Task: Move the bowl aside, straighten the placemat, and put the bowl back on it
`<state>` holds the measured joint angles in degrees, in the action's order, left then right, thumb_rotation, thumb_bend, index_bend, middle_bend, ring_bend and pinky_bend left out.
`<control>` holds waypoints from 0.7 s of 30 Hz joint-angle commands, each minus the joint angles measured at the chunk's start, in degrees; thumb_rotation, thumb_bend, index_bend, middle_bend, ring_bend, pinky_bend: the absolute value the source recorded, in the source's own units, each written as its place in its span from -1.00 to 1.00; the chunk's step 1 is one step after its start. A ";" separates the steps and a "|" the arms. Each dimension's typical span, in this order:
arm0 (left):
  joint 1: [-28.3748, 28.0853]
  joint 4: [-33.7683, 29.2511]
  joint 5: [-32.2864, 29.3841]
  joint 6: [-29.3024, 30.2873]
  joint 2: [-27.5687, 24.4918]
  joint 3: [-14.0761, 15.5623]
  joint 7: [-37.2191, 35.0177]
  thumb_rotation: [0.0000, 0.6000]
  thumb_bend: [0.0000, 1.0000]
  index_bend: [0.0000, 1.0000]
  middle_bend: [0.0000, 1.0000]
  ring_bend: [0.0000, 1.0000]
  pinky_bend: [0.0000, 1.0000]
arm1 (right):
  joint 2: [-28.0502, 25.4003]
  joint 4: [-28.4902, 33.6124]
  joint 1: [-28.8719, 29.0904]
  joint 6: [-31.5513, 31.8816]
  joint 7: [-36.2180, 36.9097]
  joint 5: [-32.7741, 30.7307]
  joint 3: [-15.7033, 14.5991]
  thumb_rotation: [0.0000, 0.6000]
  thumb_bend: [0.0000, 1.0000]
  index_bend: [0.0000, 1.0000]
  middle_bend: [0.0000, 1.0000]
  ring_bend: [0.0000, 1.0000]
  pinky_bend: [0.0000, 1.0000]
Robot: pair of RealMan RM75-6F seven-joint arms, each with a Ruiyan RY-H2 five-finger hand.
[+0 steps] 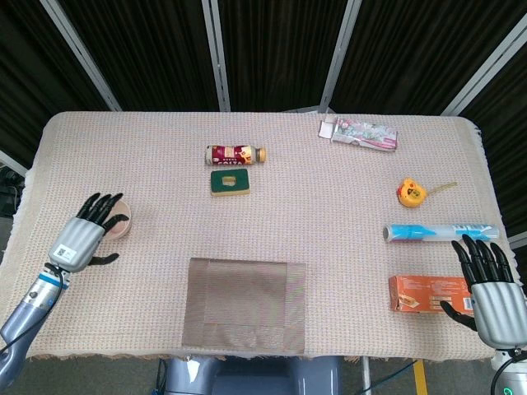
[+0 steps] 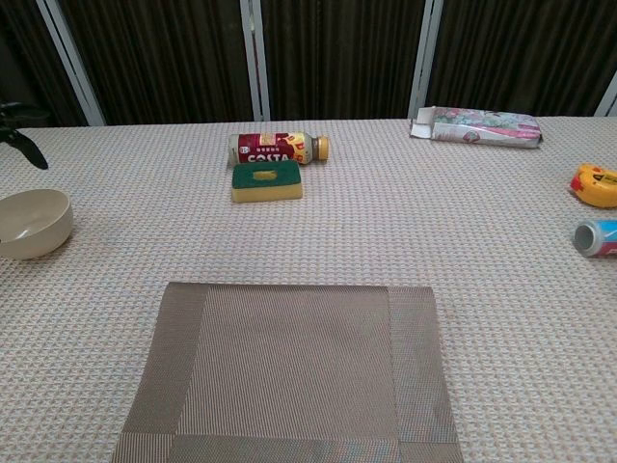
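Cloth covers the whole table [image 1: 346, 271], so anything slid over it will drag on the weave. The placemat [image 1: 247, 305] lies flat at the near middle edge, off to the inner side of the left hand [image 1: 85, 237] and a little nearer the robot. Its sides look roughly parallel to the table edge, so the straightening seems done or nearly so; the bowl has just been set down, and the left hand is leaving it.

The bowl [image 2: 32, 222] stands upright on the cloth, under the left hand's fingers. That hand is empty, its fingers spread above the bowl's near rim, and whether they touch the rim cannot be told. To do the step well, the hand should draw clear of the bowl without knocking it and leave it where it stands.

The path between bowl and placemat is bare cloth. The bottle [image 1: 235, 154] and sponge [image 1: 230, 183] lie farther out, well clear. The right hand [image 1: 494, 294] hovers with fingers apart and nothing in it, just beside the orange box [image 1: 426, 293], with the blue tube [image 1: 428, 233] beyond its fingertips.
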<state>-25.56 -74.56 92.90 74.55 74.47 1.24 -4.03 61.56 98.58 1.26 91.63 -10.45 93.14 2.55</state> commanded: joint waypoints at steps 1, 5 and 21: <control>0.97 -10.85 10.33 3.83 -3.95 5.54 2.44 1.00 -0.58 -0.26 -1.00 -1.00 -1.00 | 0.01 0.02 0.06 -0.11 0.15 0.16 -0.09 1.00 -1.00 -1.00 -1.00 -1.00 -1.00; 0.68 -14.17 14.27 1.42 -2.93 8.30 6.41 1.00 -0.48 -0.22 -1.00 -1.00 -1.00 | 0.01 -0.13 -0.01 0.22 0.36 0.53 -0.07 1.00 -1.00 -1.00 -1.00 -1.00 -1.00; 1.52 1.64 22.98 -0.02 9.59 13.83 8.33 1.00 -0.36 -0.03 -1.00 -1.00 -1.00 | -0.69 -0.29 -0.37 0.59 1.58 -0.46 0.37 1.00 -1.00 -1.00 -1.00 -1.00 -1.00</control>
<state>-24.45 -74.45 115.26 74.55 82.85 14.30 4.41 60.86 98.30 0.89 92.22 -8.86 92.68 2.92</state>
